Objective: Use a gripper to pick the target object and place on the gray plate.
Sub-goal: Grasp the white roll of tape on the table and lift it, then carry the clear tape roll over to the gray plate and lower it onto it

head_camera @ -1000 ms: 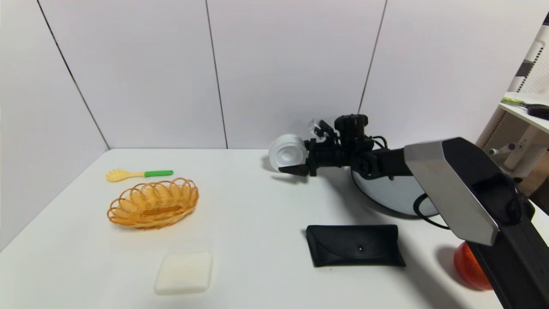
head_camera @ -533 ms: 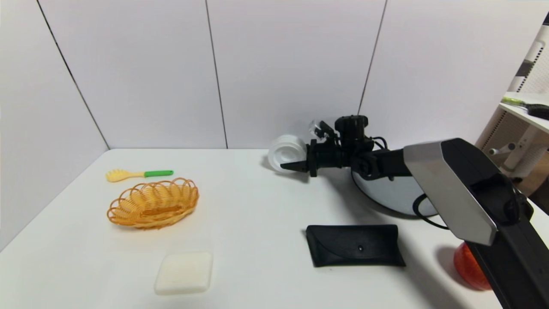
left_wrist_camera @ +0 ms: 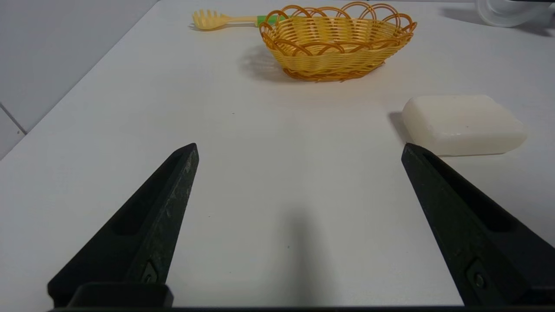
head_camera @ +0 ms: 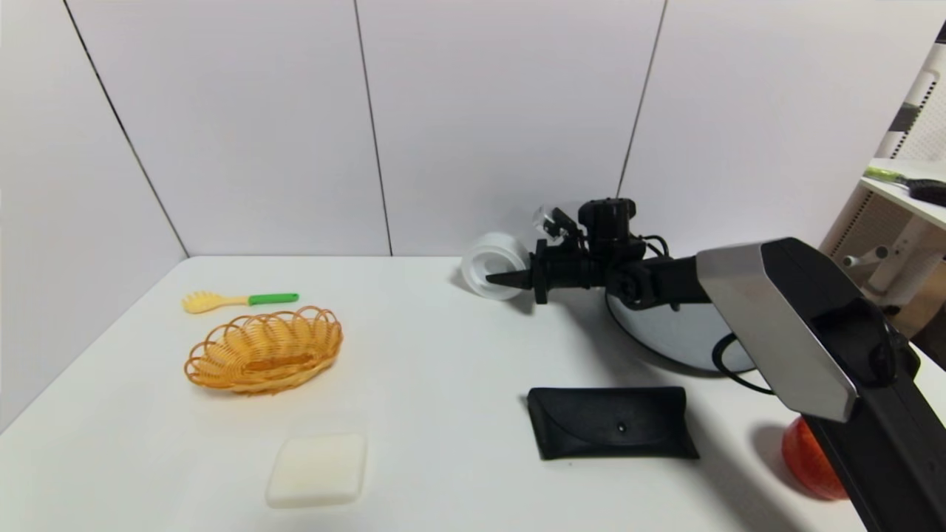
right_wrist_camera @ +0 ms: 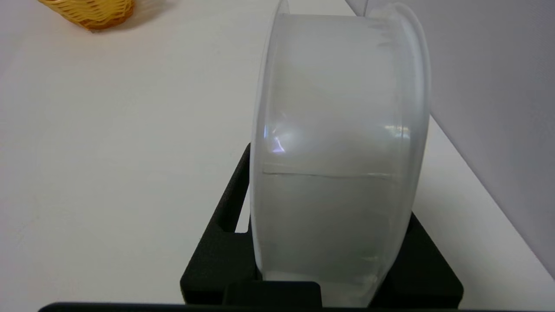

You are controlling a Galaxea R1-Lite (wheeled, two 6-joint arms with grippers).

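Observation:
The target object, a white translucent round container point(head_camera: 491, 260), stands on its side near the back wall, its ringed base facing me. My right gripper point(head_camera: 498, 276) is shut on it; the near black finger point(head_camera: 510, 279) crosses its face. In the right wrist view the container point(right_wrist_camera: 338, 130) fills the space between both fingers point(right_wrist_camera: 221, 242). The gray plate point(head_camera: 669, 336) lies just right of the gripper, partly hidden under the right arm. My left gripper point(left_wrist_camera: 299, 149) is open and empty low over the table's front left; it does not show in the head view.
An orange woven basket point(head_camera: 264, 350) and a yellow, green-handled fork point(head_camera: 236, 299) lie at the left. A white soap-like block point(head_camera: 318, 469) sits at the front. A black case point(head_camera: 610, 421) lies in front of the plate, and a red apple point(head_camera: 809, 458) at the front right.
The container has sunk a little relative to the right gripper's near finger, which was under its lower edge and now crosses its middle. The left arm has not moved.

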